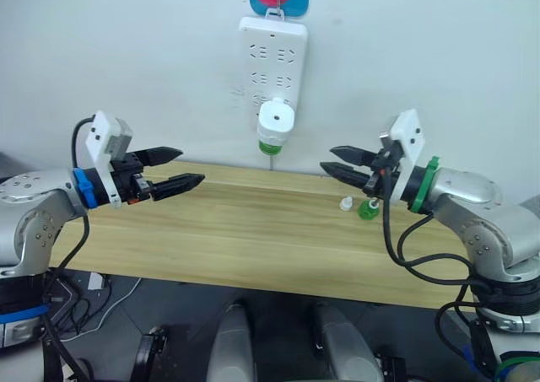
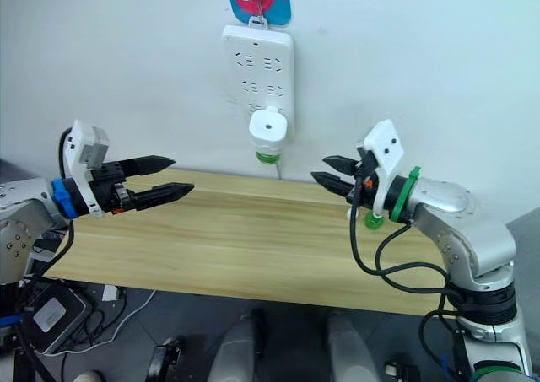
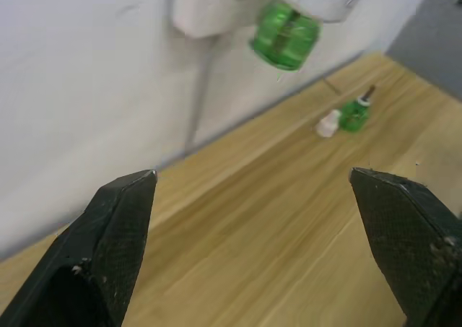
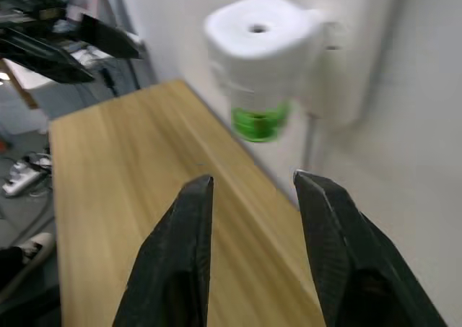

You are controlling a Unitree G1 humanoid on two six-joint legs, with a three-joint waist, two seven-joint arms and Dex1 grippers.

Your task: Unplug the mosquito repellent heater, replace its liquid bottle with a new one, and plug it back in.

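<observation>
A wooden table (image 1: 253,247) stands against the wall. Near its right back edge lie a green bottle (image 1: 369,209) and a white cap (image 1: 346,203), just beside each other.

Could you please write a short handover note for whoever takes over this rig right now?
Left pincer: open, empty, held above the left part of the light wooden table.
Right pincer: open, empty, above the table's right part, pointing toward the heater.
The small white rounded plastic mosquito repellent heater, green liquid bottle screwed in underneath, is plugged into the long white wall power strip.
A spare small green bottle and a small white cap sit on the table near the right pincer.
Done: nothing visible yet.
Left: unplug, swap bottles, replug.
</observation>
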